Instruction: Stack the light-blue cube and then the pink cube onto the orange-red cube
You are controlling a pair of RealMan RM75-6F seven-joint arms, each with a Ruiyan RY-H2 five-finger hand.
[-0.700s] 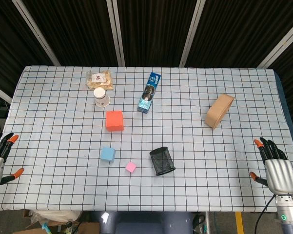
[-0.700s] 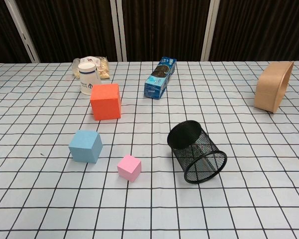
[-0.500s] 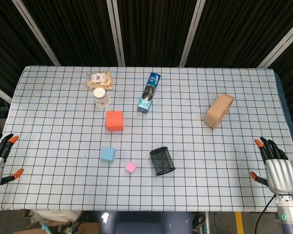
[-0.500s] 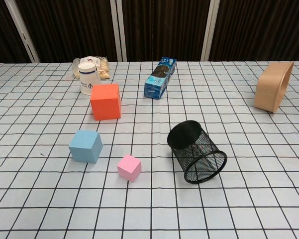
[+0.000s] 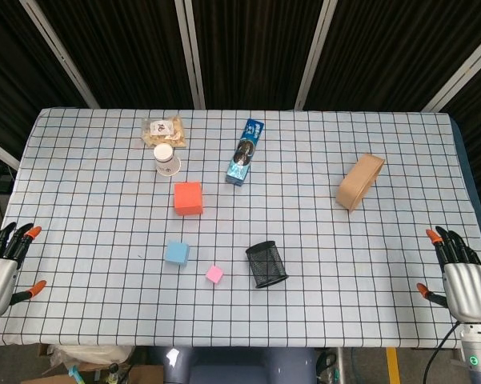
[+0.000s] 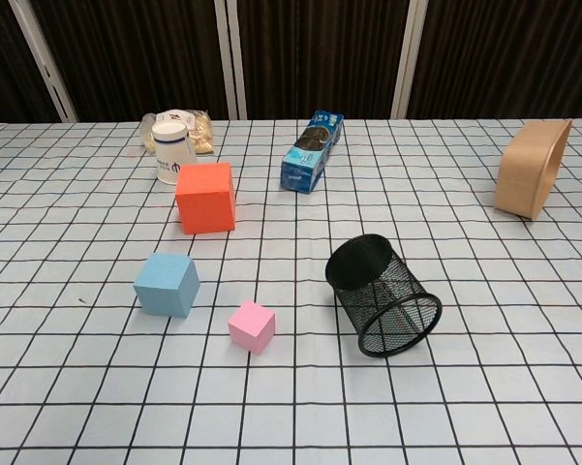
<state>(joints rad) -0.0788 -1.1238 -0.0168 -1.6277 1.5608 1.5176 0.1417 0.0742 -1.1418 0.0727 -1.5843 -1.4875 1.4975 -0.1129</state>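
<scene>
We seeing both hands shifting slightly: left hand (image 5: 0, 272) inward, right hand (image 5: 464, 276) outward, fingers spread, holding nothing. Light-blue cube (image 5: 177, 253), pink cube (image 5: 214, 274), orange-red cube (image 5: 188, 198) unmoved on desk (image 5: 320, 216); stacking not begun.

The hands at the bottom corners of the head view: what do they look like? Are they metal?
Both look alike: the left hand and right hand have a silvery-grey ribbed back, dark fingers and orange fingertips. The surface looks metallic, but the material cannot be told. Below the right hand sits a grey wrist with a small green mark and a thin black cable beside it. The chest view shows neither hand.
</scene>
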